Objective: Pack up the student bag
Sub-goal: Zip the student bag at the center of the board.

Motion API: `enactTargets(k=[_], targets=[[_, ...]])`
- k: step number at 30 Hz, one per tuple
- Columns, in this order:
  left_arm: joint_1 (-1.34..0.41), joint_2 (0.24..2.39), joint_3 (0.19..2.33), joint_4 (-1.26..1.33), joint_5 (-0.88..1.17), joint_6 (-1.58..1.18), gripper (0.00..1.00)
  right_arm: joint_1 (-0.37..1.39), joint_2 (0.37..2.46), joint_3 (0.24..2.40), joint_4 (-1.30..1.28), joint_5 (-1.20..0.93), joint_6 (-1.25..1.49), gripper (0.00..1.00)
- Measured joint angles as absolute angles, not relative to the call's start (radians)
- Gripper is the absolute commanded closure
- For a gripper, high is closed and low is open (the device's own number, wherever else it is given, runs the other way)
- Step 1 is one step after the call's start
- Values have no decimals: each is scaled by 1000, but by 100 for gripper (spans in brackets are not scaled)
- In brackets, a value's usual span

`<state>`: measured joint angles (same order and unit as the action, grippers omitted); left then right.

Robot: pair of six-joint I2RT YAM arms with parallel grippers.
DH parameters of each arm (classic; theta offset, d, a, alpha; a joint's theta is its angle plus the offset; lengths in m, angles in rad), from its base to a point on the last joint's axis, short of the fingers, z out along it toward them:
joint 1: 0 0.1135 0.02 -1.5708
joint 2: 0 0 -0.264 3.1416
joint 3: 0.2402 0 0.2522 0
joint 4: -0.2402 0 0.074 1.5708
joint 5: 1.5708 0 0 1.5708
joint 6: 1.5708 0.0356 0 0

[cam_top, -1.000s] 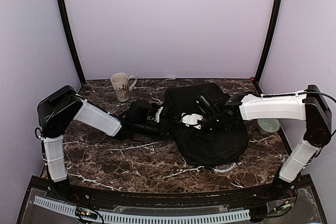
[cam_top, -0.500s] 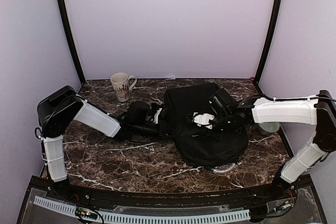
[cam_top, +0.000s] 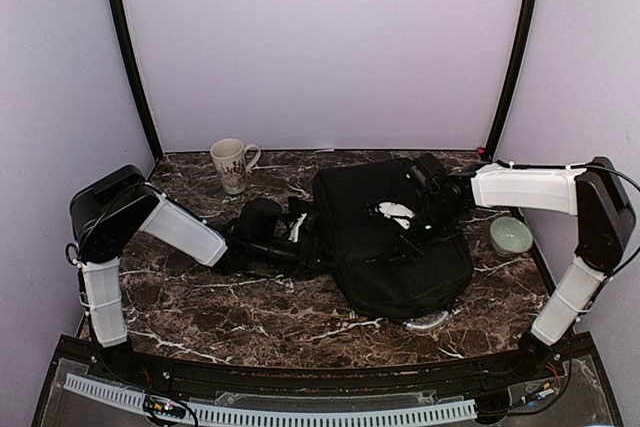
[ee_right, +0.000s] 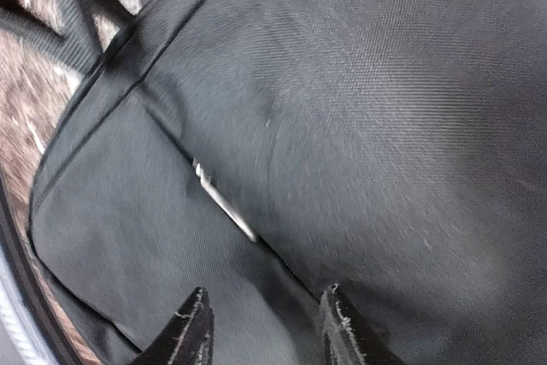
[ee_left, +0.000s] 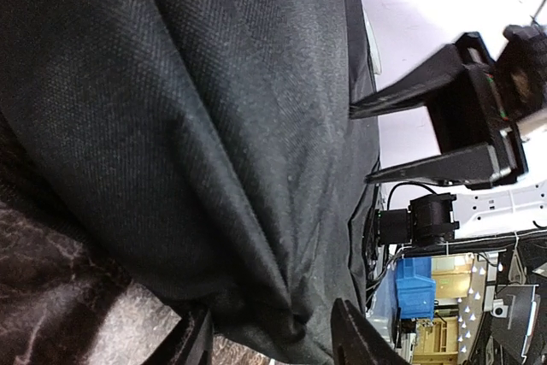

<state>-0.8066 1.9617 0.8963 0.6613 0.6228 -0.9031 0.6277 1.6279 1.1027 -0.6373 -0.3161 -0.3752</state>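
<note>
The student bag [cam_top: 400, 257] lies flat on the tabletop [cam_top: 230, 297], right of centre. My left hand [ee_left: 273, 341] is at its left edge, fingers parted around a fold of fabric without pinching it. My right hand [ee_right: 265, 324] is over the bag's far part, fingers likewise apart and gripping nothing. A mug [cam_top: 231, 164] stands far left; a pale bowl [cam_top: 510, 235] sits right of the bag.

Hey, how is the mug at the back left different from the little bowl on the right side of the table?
The mug is tall, cream with a dark print and a handle; the bowl is low, pale green, without a handle. The mug stands apart at the far left; the bowl sits close beside the student bag. Both stand upright on the marble table.
</note>
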Motion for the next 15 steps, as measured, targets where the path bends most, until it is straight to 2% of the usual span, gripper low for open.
enactTargets(k=[10,15], targets=[[-817,2060,1017,655,664,-928,51,543,1859,1237,-724,-575,-293,48],[-817,2089,1047,648,677,-928,66,533,1910,1254,-750,-663,-271,49]])
